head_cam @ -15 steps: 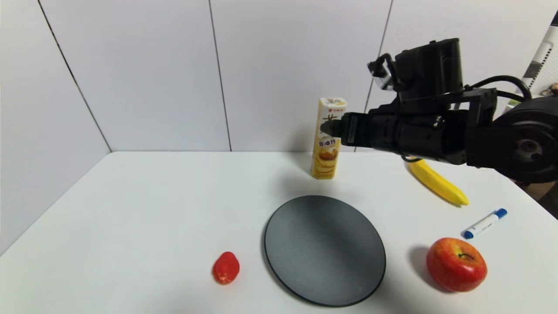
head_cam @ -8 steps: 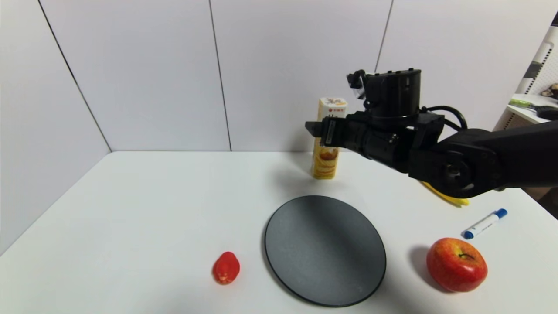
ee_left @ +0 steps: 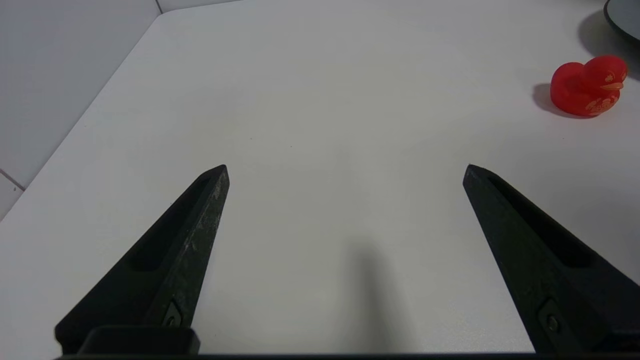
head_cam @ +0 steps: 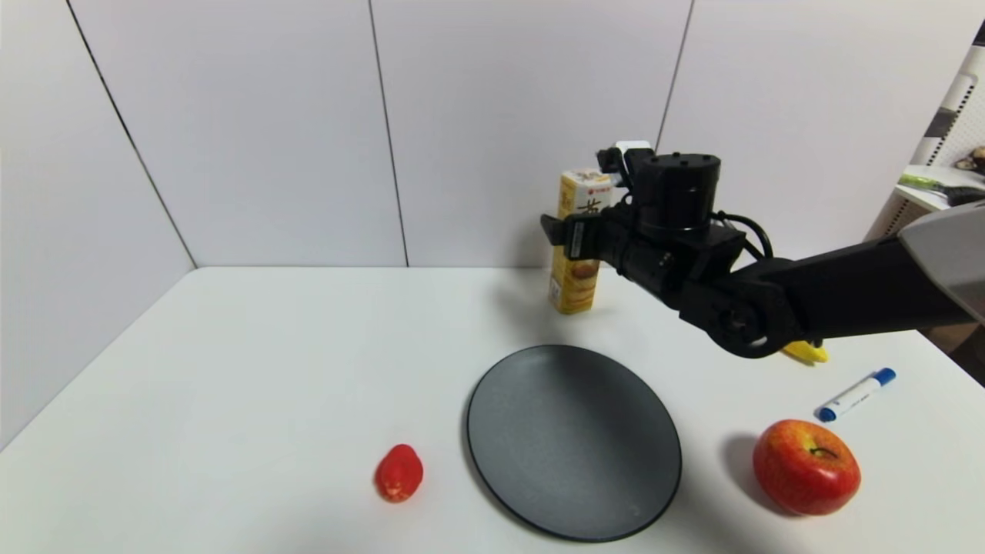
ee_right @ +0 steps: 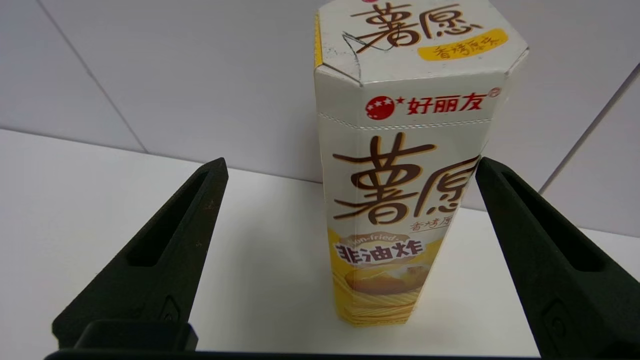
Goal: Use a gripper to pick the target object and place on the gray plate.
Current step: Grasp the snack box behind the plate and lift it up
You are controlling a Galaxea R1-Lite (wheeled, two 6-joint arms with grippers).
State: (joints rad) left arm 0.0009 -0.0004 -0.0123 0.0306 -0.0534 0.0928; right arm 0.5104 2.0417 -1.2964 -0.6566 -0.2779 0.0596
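The tall yellow snack carton (head_cam: pixel 574 286) with a white top stands upright at the back of the table, beyond the gray plate (head_cam: pixel 573 438). My right gripper (head_cam: pixel 564 231) is open at the carton's mid height, its fingers reaching in from the right. In the right wrist view the carton (ee_right: pixel 400 200) stands between the open fingers of the gripper (ee_right: pixel 350 164), close to one finger and apart from the other. My left gripper (ee_left: pixel 345 170) is open and empty, low over bare table, and is outside the head view.
A red toy duck (head_cam: pixel 399 472) sits left of the plate and also shows in the left wrist view (ee_left: pixel 587 85). A red apple (head_cam: pixel 805 465) and a blue-capped marker (head_cam: pixel 856 395) lie at the right. A banana's tip (head_cam: pixel 806 352) shows behind my right arm.
My right arm has reached forward and lowered, bringing the open gripper up to the carton. The arm now covers most of the banana. The carton still stands in place.
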